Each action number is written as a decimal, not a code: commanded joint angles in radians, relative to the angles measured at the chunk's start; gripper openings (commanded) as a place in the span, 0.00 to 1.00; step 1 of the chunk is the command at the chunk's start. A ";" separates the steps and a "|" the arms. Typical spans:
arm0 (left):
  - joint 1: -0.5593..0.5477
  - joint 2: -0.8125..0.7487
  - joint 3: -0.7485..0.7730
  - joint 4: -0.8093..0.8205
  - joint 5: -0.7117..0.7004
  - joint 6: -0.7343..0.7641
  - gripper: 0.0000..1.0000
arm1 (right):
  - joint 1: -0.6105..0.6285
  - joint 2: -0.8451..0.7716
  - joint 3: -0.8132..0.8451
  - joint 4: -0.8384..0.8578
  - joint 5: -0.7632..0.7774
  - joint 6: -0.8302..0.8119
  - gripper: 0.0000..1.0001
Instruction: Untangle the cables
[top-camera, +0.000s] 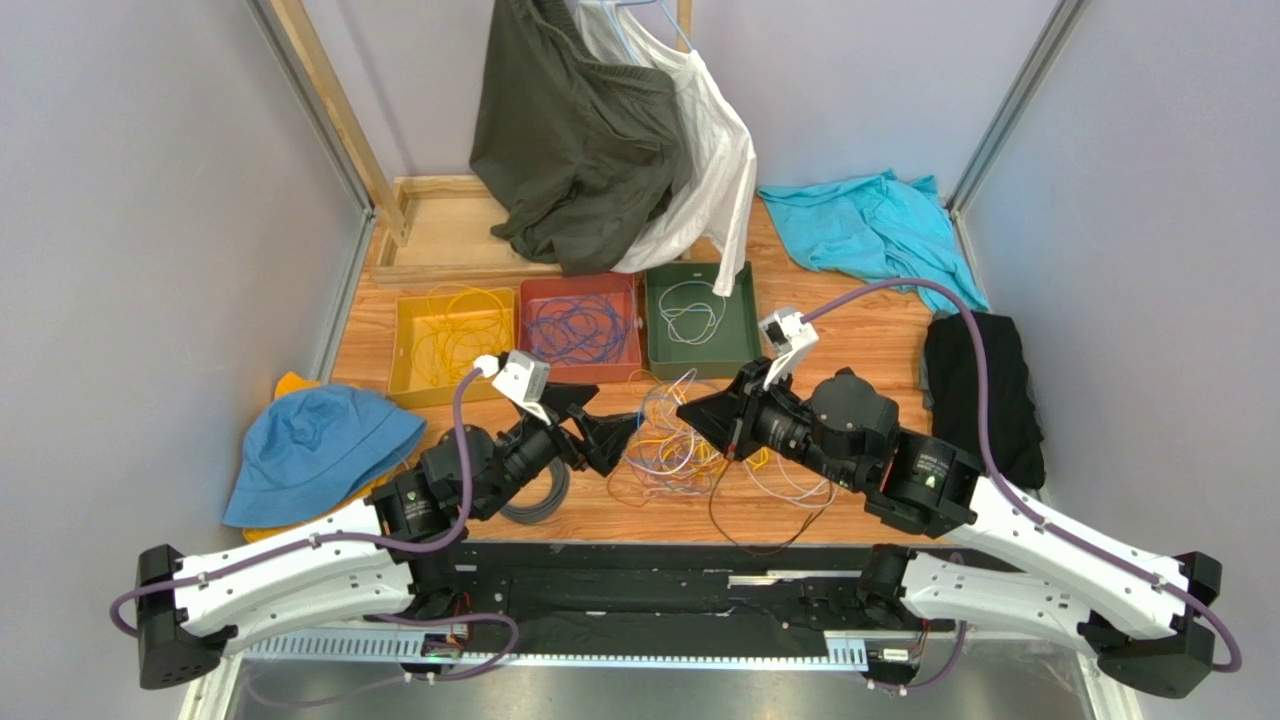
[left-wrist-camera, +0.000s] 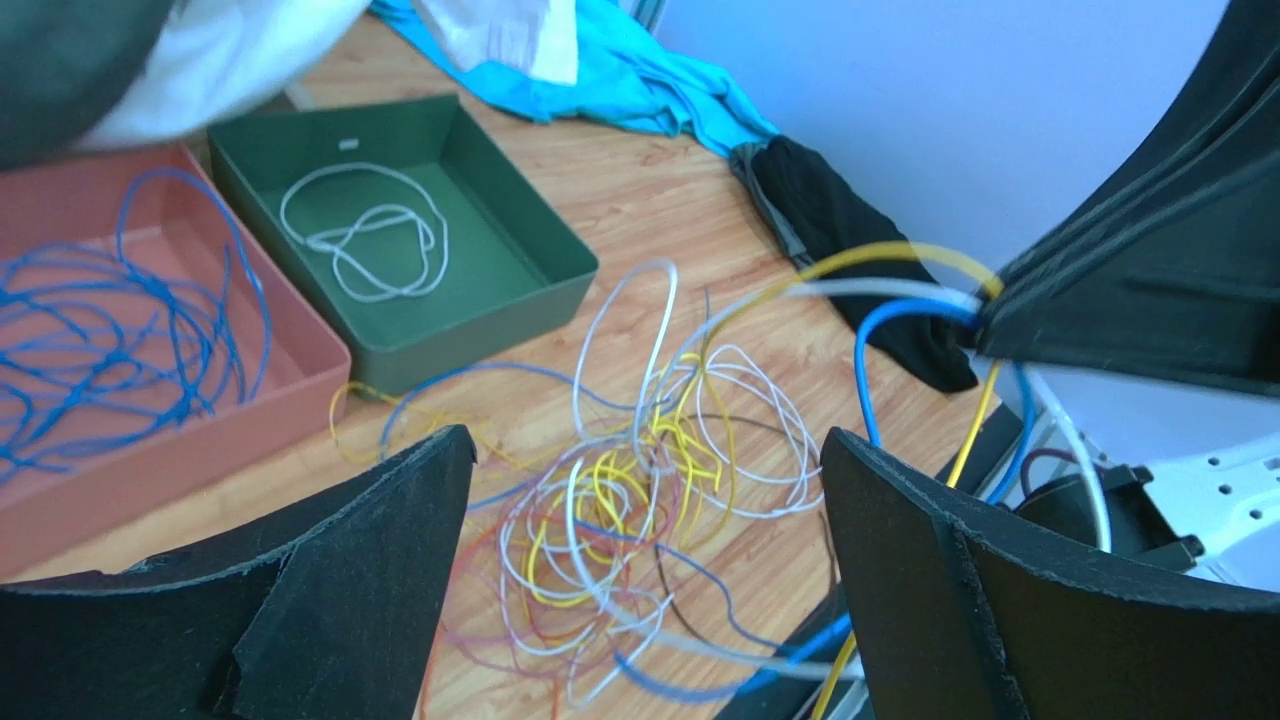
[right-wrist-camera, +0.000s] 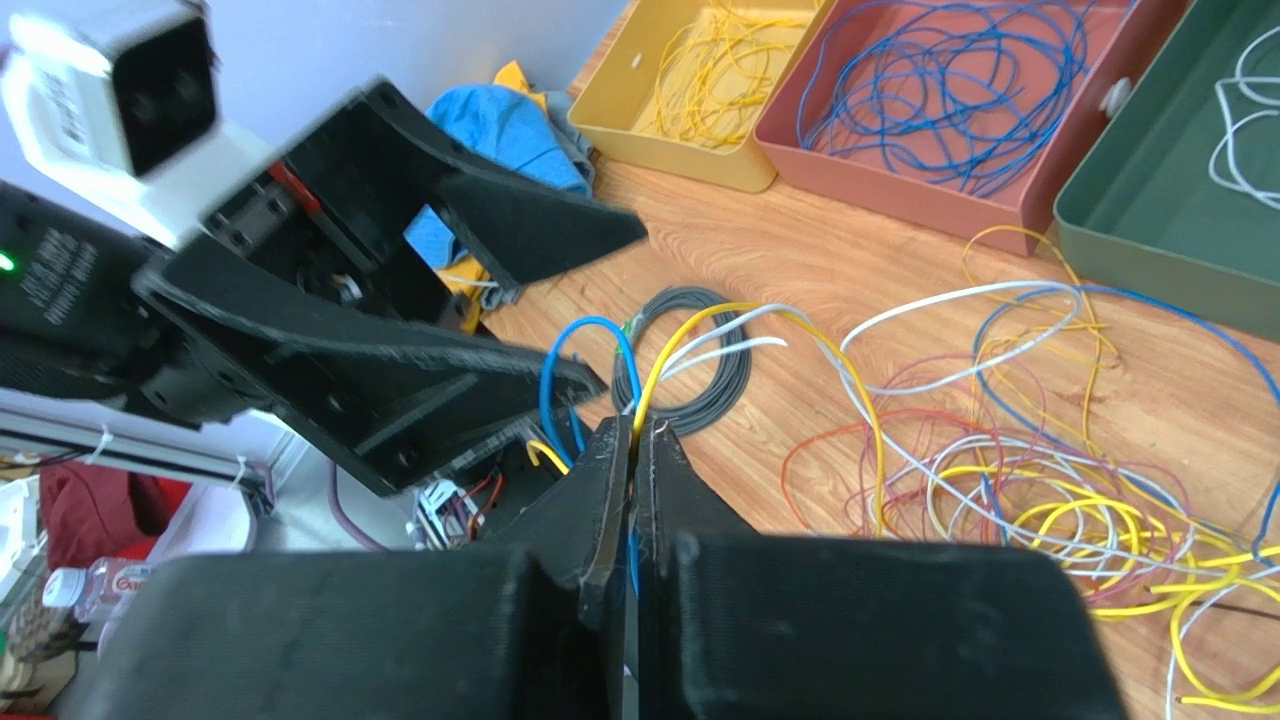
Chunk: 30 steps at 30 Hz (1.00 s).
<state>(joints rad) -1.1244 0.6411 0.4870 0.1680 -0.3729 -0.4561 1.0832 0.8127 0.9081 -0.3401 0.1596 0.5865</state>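
Several cables (top-camera: 688, 447) are pinched in the closed right tool (right-wrist-camera: 631, 435), so the left tool (left-wrist-camera: 646, 443), spread wide and holding nothing, should take one strand nearby and draw slowly.

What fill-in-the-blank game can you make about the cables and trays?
1. The green tray holds one ____ cable.
2. The yellow tray holds ____ cables.
3. The right gripper is ____ on some strands from the tangle.
4. The left gripper is ____, holding nothing.
Missing words: white; yellow; shut; open.
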 joint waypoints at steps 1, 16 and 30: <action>-0.002 0.048 0.105 0.085 0.012 0.094 0.95 | 0.007 -0.041 -0.031 0.033 -0.028 0.024 0.00; 0.000 -0.049 0.064 0.054 0.049 0.106 0.94 | 0.007 -0.110 -0.081 0.022 0.014 0.033 0.00; 0.000 0.160 0.114 0.100 0.210 0.132 0.87 | 0.015 -0.038 -0.003 0.044 -0.040 0.022 0.00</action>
<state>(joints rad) -1.1244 0.8127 0.5926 0.2039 -0.1822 -0.3370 1.0901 0.7876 0.8452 -0.3355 0.1387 0.6151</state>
